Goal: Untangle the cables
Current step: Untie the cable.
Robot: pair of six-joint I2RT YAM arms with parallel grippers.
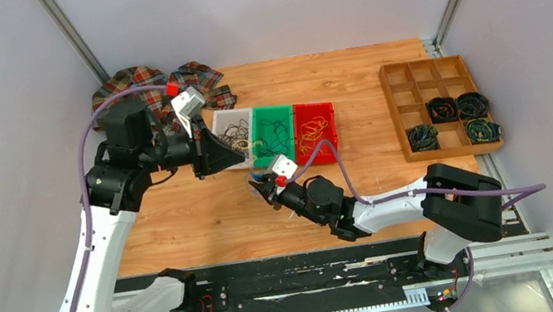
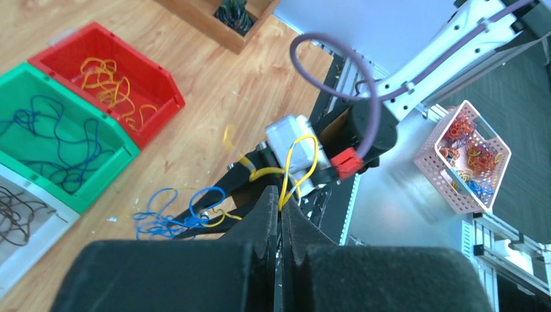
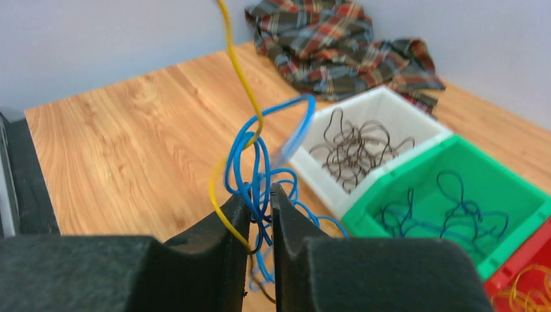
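The cables are a small tangle of blue loops [image 3: 260, 156] with one yellow strand [image 3: 237, 71] rising out of it. In the right wrist view my right gripper [image 3: 261, 195] has its jaws closed to a narrow gap on the blue strands, with the yellow strand draped over one finger. My left gripper [image 2: 282, 203] is shut on a yellow loop [image 2: 302, 162] that stretches toward the right gripper's fingers [image 2: 214, 198]. There the blue loops [image 2: 162, 218] hang. From above, the left gripper [image 1: 243, 160] sits just up-left of the right gripper [image 1: 263, 187], over the table's middle.
A white bin [image 1: 231, 113], a green bin [image 1: 272, 109] and a red bin [image 1: 314, 106] sit behind the grippers, each holding loose wires. A wooden compartment tray [image 1: 426, 65] with dark coils is at the right. Plaid cloth [image 1: 136, 82] lies back left. A pink basket [image 2: 464, 156] stands off the table.
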